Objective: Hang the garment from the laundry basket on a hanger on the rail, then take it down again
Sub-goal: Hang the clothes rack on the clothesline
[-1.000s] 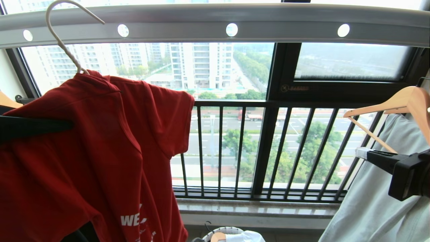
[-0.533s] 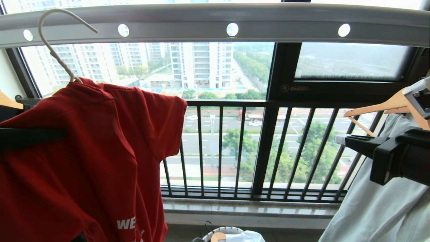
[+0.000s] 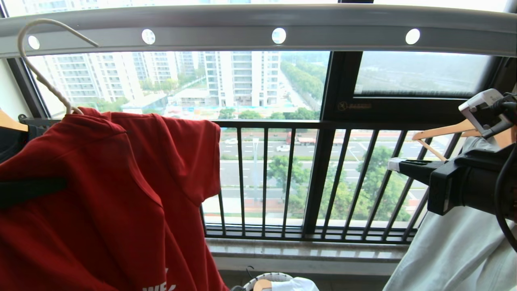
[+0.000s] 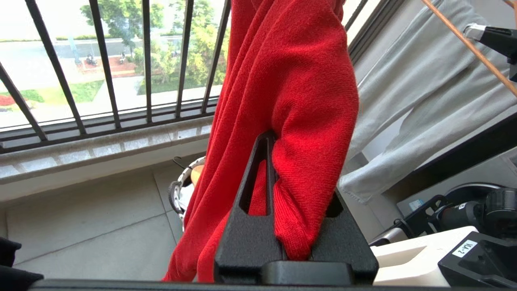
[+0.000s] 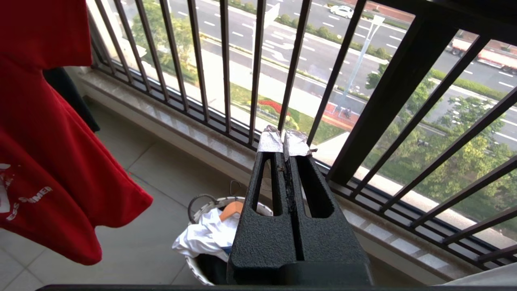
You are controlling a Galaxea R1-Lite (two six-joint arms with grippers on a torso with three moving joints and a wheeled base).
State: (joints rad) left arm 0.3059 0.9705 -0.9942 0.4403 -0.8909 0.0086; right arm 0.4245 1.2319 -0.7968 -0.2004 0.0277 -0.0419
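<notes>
The garment [image 3: 101, 182], a red T-shirt, hangs on the hanger [image 3: 56, 96] at the left of the head view. The hanger's cream hook curves up in front of the rail [image 3: 258, 24], and I cannot tell whether it touches. My left gripper [image 4: 282, 145] is shut on a fold of the red cloth; one black finger [image 3: 32, 192] shows across the shirt. My right gripper [image 3: 398, 165] reaches in from the right, shut and empty, its taped tips [image 5: 284, 141] pointing at the window bars. The laundry basket [image 5: 198, 202] stands on the floor below, holding white cloth.
A wooden hanger [image 3: 444, 131] with a pale grey-green garment [image 3: 456, 250] hangs at the far right, close behind my right arm. A black shirt [image 3: 12, 139] hangs at the far left. The black window railing [image 3: 307, 178] and stone sill [image 3: 307, 250] lie ahead.
The red shirt and its hanger have moved left and down, the hook dropping from above the rail to in front of its face. My right gripper has risen and come further left.
</notes>
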